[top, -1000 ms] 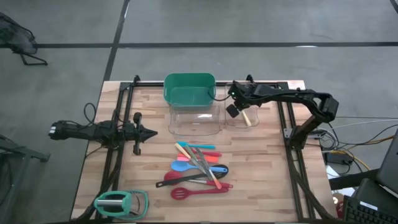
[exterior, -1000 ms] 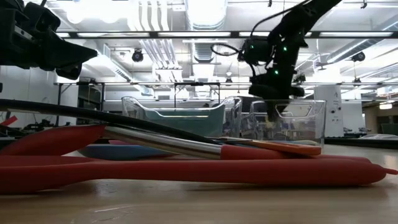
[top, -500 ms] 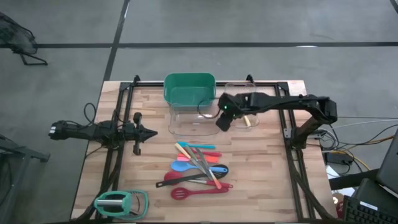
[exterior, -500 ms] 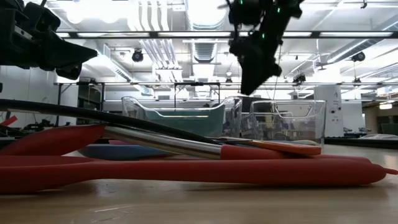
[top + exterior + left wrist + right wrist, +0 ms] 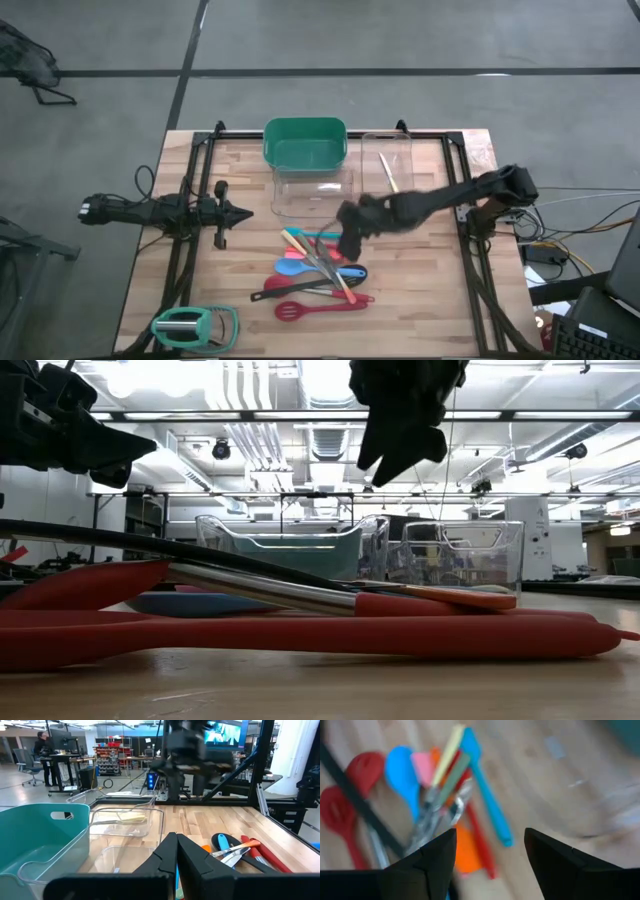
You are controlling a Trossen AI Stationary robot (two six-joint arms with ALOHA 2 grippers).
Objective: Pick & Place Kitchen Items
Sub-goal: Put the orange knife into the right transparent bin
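Watching from my station, nearest edge first:
Gadget: I see the mint-green handled gadget (image 5: 193, 326) at the table's near left corner, well apart from everything else.
Utensils: the utensil pile (image 5: 318, 275) lies on the wood in the middle of the table, with a red slotted turner (image 5: 310, 310) nearest, blue spoons and an orange piece among crossed handles.
Right gripper: the right gripper (image 5: 350, 243) hangs just above the pile's far right edge, fingers partly open and empty in my wrist view (image 5: 490, 857).
Left gripper: the left gripper (image 5: 240, 212) waits at the table's left side, its fingers pressed together (image 5: 176, 851).
Bins: beyond the pile sit a clear bin (image 5: 312, 194), a second clear bin (image 5: 387, 165) holding one pale utensil (image 5: 388, 172), and farthest the green bin (image 5: 304, 141).
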